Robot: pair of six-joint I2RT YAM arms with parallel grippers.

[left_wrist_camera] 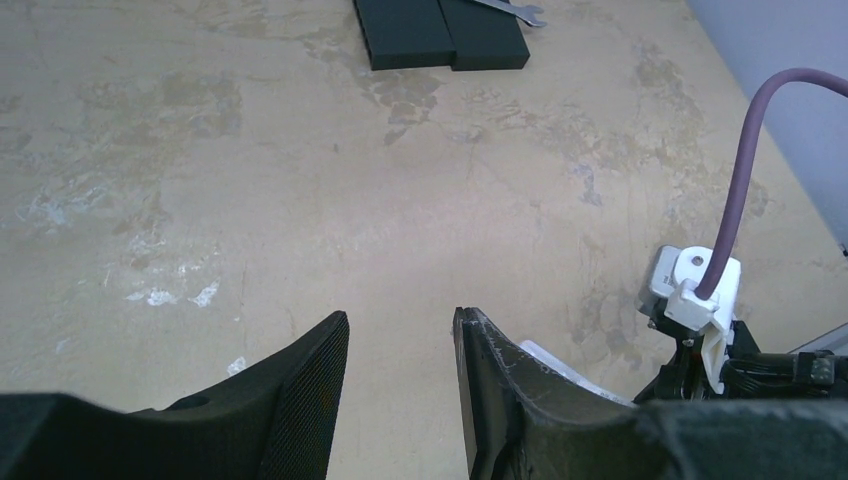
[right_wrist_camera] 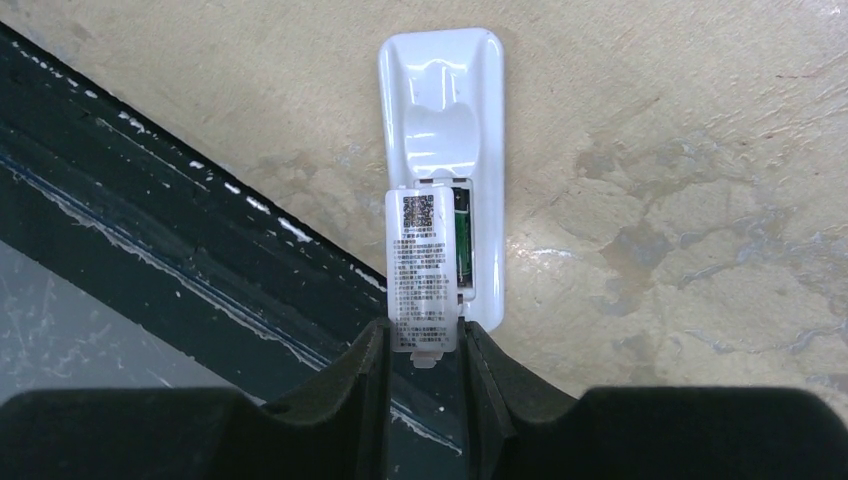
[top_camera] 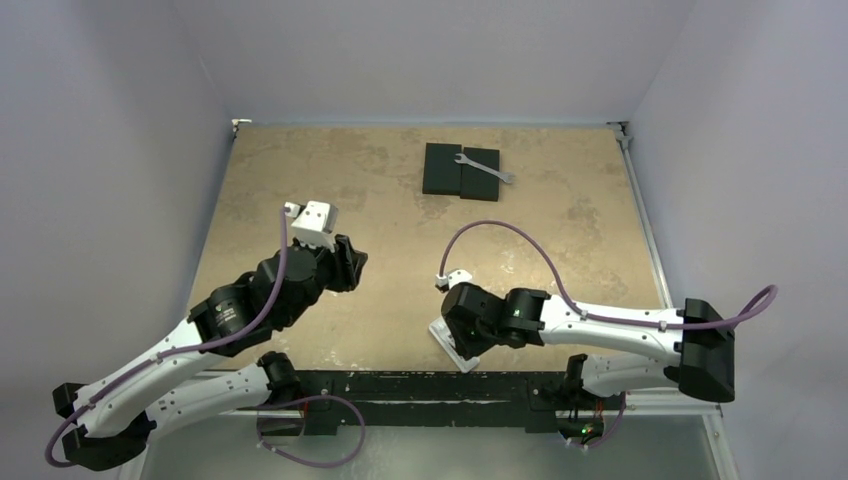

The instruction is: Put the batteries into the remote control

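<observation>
Tabletop (right_wrist_camera: 650, 150); remote (right_wrist_camera: 440, 100) with battery (right_wrist_camera: 462, 240) inside.

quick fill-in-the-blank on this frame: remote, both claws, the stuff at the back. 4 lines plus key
1. The remote control lies with its ___ side up.
2. The right claw pinches the battery cover, which bears a ___ code.
3. The left claw is open and holds ___.
4. The silver wrench lies ___ the black blocks.

Missing words: back; QR; nothing; on
</observation>
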